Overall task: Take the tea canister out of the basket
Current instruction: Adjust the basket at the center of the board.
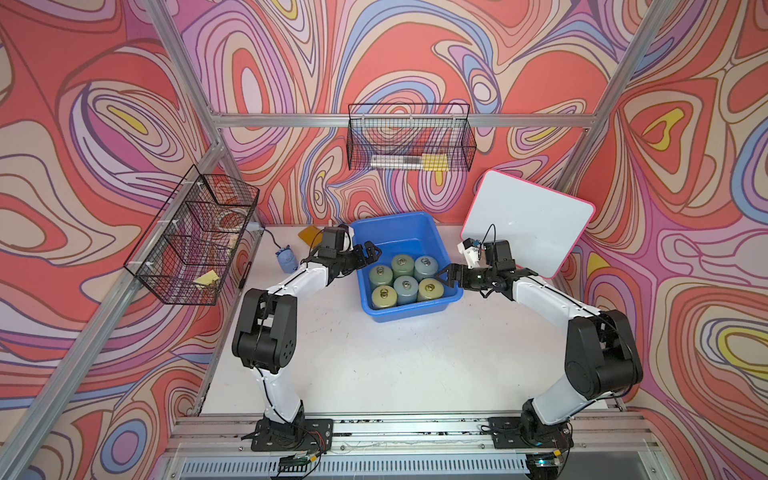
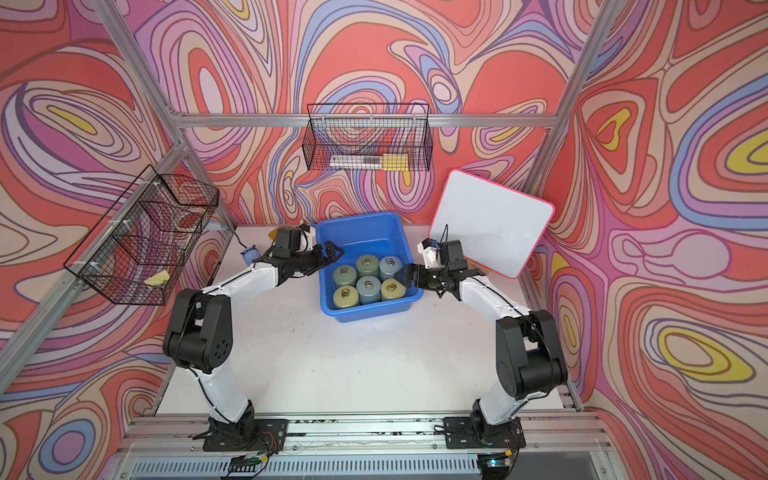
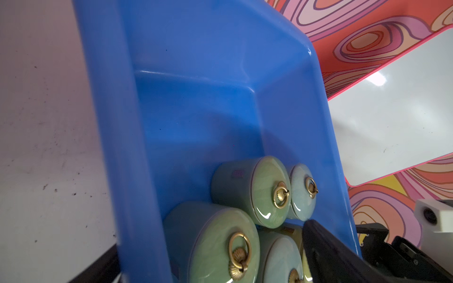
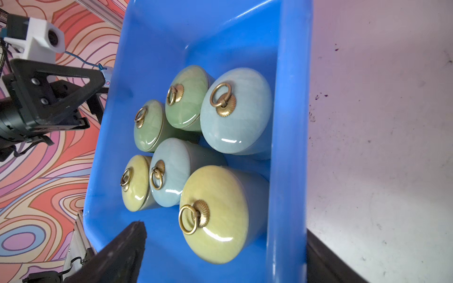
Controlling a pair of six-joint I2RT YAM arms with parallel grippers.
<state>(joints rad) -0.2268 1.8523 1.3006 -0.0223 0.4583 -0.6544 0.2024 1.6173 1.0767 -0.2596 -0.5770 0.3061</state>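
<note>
Right claw (image 1: 444, 277) open, empty, jaws astride right wall of basket (image 1: 409, 313). Left claw (image 1: 369, 254) open, astride left wall. Six tea canisters (image 1: 406, 286) in basket's near half, frame centre in both top views. All upright, long axis vertical, ring lids up. Purple stamp (image 3: 237, 174) on one canister's side, unreadable.

A pink-edged whiteboard (image 1: 528, 224) leans tilted at the right rear of the white table (image 1: 395, 361). The back wire basket (image 1: 411, 137) holds a pale strip and something yellow; the side wire basket (image 1: 191, 237) holds a yellow scrap (image 1: 206, 278). A small blue object (image 1: 286, 258) with a cord attached (possibly some gadget) stands near an amber piece (image 1: 309, 232) at the table's back edge.
</note>
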